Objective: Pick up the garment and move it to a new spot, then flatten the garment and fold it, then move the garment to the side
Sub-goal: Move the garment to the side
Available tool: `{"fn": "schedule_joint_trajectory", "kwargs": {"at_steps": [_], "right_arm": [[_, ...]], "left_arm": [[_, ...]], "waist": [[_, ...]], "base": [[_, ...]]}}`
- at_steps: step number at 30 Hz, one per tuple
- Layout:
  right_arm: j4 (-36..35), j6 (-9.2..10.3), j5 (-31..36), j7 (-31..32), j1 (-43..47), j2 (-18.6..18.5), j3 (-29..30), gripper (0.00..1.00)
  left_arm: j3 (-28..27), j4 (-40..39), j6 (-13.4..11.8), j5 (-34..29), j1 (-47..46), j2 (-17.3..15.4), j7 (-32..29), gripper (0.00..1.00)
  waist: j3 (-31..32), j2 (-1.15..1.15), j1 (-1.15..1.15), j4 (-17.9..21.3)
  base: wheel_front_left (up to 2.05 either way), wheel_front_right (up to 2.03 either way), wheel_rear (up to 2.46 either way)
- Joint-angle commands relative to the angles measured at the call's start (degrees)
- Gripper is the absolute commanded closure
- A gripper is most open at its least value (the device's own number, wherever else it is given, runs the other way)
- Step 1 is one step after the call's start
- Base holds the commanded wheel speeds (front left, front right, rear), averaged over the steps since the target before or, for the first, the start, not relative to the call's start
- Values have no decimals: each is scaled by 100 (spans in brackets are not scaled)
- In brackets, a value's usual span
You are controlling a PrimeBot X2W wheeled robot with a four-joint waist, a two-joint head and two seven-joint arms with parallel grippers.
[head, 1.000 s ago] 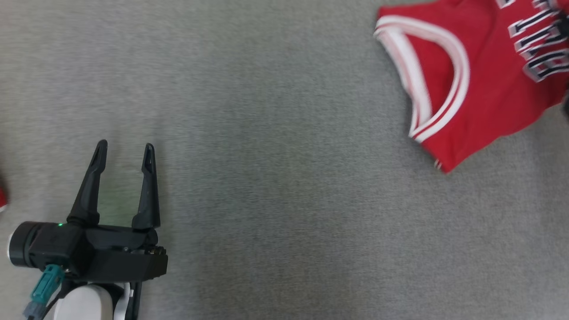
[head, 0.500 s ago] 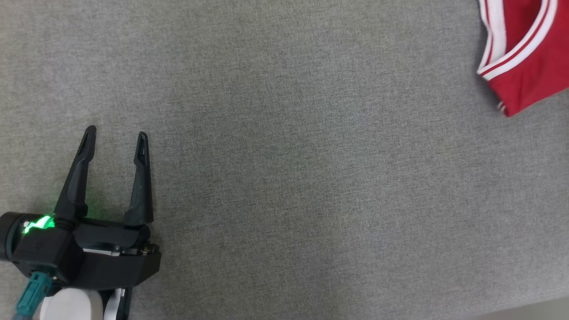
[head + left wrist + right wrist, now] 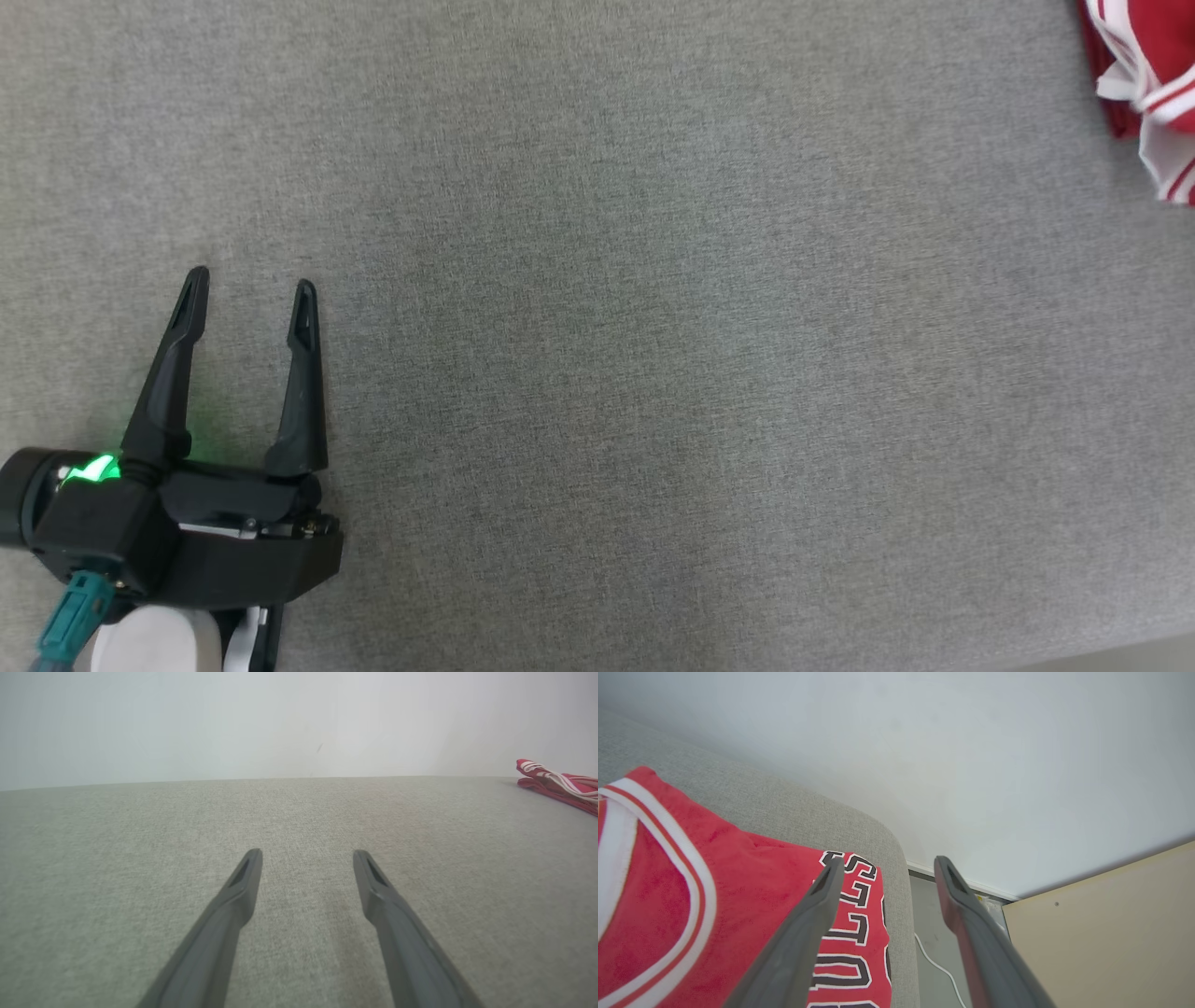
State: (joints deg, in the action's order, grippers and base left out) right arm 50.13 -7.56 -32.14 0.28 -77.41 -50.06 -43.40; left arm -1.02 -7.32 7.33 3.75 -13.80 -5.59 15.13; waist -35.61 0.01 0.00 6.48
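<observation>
Near you, your left gripper (image 3: 252,282) hangs over the grey woven fabric surface (image 3: 597,373), fingers spread, empty. Far right, the red sleeveless jersey with white trim and black lettering (image 3: 1144,103) lies by the surface's corner. Your right gripper (image 3: 888,861) was clamped a second ago. Now its fingers stand apart above the jersey, gripping nothing. Looks like the final set-aside drop, so the task is likely finished.

Black capital letters outlined in white stand on the red garment (image 3: 752,891), running sideways along the garment's edge farthest from its white-striped border. U, L, L, S can be read; a further letter before the U is cut off.
</observation>
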Motion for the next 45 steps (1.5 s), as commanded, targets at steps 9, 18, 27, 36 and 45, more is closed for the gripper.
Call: {"fn": "schedule_joint_trajectory", "kwargs": {"at_steps": [9,18,27,36,45], "right_arm": [[-168,16,-38,-1228,243,363,-15,0],[-741,16,177,-1547,1422,1158,603,0],[-1944,16,673,-1549,3715,1941,2024,0],[-3125,16,1191,-1541,5865,2843,3099,0],[-3728,16,1384,-1540,7026,3570,3453,0]], "left_arm": [[-252,293,-46,191,286,113,-1,0],[-633,554,-105,304,891,188,-1,0],[-830,801,-121,345,1531,234,-1,0],[-955,973,-116,325,1723,247,-1,0],[-960,1169,-93,283,1802,251,-1,0]], "waist": [[776,-1,0,-33],[1960,-1,0,-43],[2844,-1,0,-121],[3211,-1,0,-205],[3422,-1,0,-312]], "base": [[0,0,0],[0,0,0],[0,0,0],[0,0,0],[0,0,0]]}}
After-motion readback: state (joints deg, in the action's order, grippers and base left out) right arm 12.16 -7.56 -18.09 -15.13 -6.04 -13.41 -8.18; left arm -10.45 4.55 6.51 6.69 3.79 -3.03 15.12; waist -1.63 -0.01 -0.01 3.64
